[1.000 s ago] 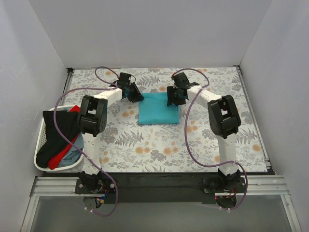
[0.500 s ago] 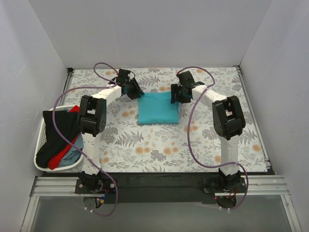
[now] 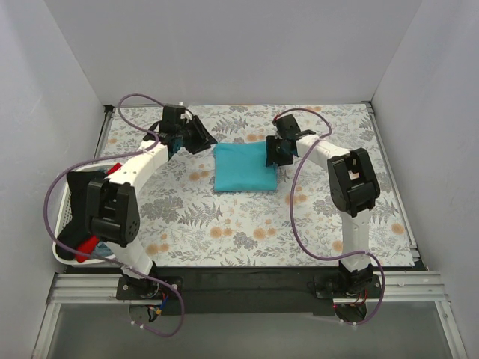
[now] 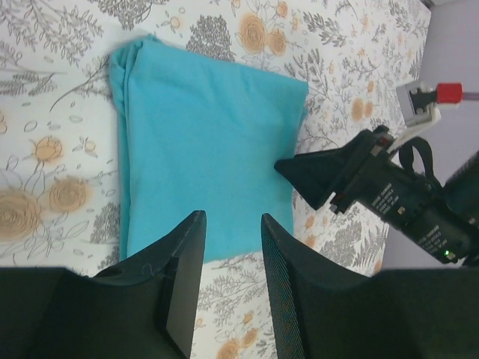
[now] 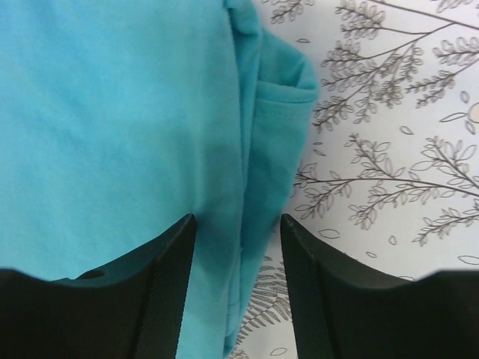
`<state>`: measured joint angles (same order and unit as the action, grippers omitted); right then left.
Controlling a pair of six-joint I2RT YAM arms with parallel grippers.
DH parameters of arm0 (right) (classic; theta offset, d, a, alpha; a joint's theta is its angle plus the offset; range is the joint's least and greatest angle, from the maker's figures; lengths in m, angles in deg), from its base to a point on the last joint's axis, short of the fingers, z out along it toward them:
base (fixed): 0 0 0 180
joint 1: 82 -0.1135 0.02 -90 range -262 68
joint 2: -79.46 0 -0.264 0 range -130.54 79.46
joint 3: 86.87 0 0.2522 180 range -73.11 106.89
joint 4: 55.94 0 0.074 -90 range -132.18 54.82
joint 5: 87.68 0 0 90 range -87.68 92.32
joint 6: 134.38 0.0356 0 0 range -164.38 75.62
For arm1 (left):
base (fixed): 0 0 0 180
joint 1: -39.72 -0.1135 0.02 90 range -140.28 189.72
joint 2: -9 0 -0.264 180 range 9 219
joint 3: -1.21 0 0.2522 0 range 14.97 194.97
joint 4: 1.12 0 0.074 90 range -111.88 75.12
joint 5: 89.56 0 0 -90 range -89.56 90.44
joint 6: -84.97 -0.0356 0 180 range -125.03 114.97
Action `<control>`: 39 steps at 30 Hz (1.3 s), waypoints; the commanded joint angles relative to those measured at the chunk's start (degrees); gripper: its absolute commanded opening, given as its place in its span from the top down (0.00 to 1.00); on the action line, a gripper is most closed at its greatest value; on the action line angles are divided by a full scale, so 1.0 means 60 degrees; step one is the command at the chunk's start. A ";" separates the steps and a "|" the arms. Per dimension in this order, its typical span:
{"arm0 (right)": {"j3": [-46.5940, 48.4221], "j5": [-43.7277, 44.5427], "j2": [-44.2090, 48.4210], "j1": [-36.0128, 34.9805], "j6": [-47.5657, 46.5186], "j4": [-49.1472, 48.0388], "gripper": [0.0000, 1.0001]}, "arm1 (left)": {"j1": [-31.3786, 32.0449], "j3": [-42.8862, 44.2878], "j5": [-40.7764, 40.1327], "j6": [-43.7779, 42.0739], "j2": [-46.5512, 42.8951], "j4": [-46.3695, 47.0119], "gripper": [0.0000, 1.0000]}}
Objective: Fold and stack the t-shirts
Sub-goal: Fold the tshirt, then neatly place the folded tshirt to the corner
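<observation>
FOLDED AND WAITING: A plain turquoise cloth t-shirt (image 3: 245, 167), folded into a tidy rectangle, lies flat on the flower-printed table cover (image 3: 224, 224). It sits in the far half of the table, about midway between the left and right sides.

My left gripper (image 3: 196, 137) hangs just off the shirt's far left corner. Its two black fingers are spread and there is nothing between them. From my left wrist the whole folded shirt shows beyond those fingers, one corner a little bunched. The gripper stands clear of the cloth.

My right gripper (image 3: 275, 149) is at the shirt's far right corner, its fingers likewise parted and holding nothing. My right wrist camera looks straight down through the gap. Below it run the shirt's right edge, with its stacked folded layers and a stitched hem, and a strip of printed table cover to the right of them. I cannot tell from these views whether the fingertips are resting on the cloth or sitting just above it.

At the left edge of the table, toward the near side, stands a white slatted plastic basket (image 3: 63, 217). It holds a heap of black cloth (image 3: 78, 196) with red cloth (image 3: 87, 245) showing under it. The joint of my left arm reaches across the basket and hides part of the heap. The basket and its load lie well apart from the folded shirt.
</observation>
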<state>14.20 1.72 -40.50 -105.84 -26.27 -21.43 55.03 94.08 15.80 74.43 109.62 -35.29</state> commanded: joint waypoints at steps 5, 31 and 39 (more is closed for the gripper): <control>0.0009 0.0056 -0.0177 -0.0261 0.0410 -0.0280 0.59 | -0.0003 -0.2095 0.0268 -0.0352 -0.2512 0.0061 0.65; 0.5428 0.3704 -0.3618 0.2579 -0.2989 0.1024 0.99 | -0.0003 -0.3459 -0.0274 -0.1056 -0.4934 -0.1506 0.66; 0.7362 0.4729 -0.4557 0.3444 -0.4701 0.0761 0.99 | -0.0003 -0.3269 -0.0581 -0.0910 -0.4363 -0.1756 0.66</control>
<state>54.63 25.34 -66.47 -86.87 -48.94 -16.49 55.03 72.21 13.79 69.12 82.70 -44.64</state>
